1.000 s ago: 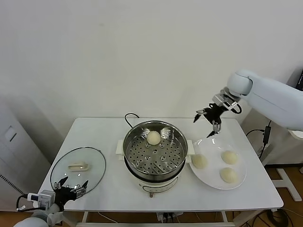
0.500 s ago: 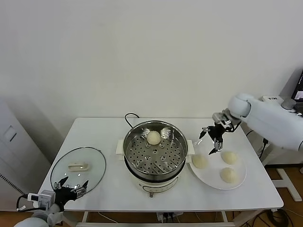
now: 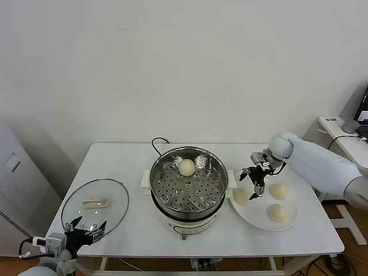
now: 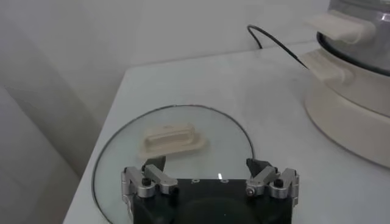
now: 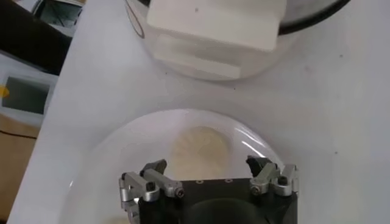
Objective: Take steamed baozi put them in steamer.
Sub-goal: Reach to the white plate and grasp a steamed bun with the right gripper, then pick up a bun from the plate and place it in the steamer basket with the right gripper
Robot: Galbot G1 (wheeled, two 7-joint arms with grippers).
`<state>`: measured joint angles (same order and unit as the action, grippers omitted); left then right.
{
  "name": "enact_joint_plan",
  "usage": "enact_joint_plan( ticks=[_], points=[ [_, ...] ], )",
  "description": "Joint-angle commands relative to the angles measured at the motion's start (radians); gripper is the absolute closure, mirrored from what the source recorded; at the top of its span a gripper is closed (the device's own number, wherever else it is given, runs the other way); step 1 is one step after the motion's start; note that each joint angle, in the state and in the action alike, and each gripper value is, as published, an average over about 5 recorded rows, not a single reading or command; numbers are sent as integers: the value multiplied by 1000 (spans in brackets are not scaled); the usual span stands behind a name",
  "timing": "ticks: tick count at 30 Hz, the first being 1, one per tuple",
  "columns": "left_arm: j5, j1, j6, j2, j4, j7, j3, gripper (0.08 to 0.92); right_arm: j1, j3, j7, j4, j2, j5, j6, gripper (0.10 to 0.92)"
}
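Note:
The steel steamer (image 3: 188, 185) stands mid-table with one baozi (image 3: 186, 167) on its perforated tray. Three baozi lie on the white plate (image 3: 256, 219) to its right: one near the steamer (image 3: 241, 196), one at the back (image 3: 279, 191), one at the front (image 3: 278, 213). My right gripper (image 3: 253, 183) is open and hovers just above the near baozi, which shows between its fingers in the right wrist view (image 5: 198, 147). My left gripper (image 3: 85, 227) is open and parked low at the table's front left edge, over the glass lid.
The round glass lid (image 3: 95, 204) with a white handle lies flat at the left of the table, also in the left wrist view (image 4: 173, 139). The steamer's black cord (image 3: 157, 141) runs behind it. The steamer's white side handle (image 5: 213, 30) is close to the plate.
My right gripper has come down and moved left from above the back of the plate to just over the baozi nearest the steamer. My left arm has barely moved.

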<state>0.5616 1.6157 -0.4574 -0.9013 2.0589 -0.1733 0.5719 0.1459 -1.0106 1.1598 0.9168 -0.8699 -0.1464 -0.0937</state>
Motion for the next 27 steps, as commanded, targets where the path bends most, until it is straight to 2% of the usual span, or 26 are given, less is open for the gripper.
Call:
enact_joint_plan(
  ticks=[1, 5, 16, 20, 27],
  points=[
    [0, 2, 1, 0, 1, 0, 3, 177, -68, 63, -11, -37, -22, 47, 9, 204],
    [0, 3, 0, 0, 2, -1, 3, 177, -90, 93, -22, -46, -30, 66, 12, 246],
    [-1, 6, -4, -1, 7, -4, 5, 177, -87, 108, -18, -17, -18, 69, 19, 538],
    [-1, 7, -7, -2, 10, -7, 6, 177, 16, 21, 0, 39, 28, 9, 34, 565],
    [-1, 3, -16, -5, 16, -12, 4, 177, 410, -286, 80, 195, 140, -260, 115, 567]
  ],
)
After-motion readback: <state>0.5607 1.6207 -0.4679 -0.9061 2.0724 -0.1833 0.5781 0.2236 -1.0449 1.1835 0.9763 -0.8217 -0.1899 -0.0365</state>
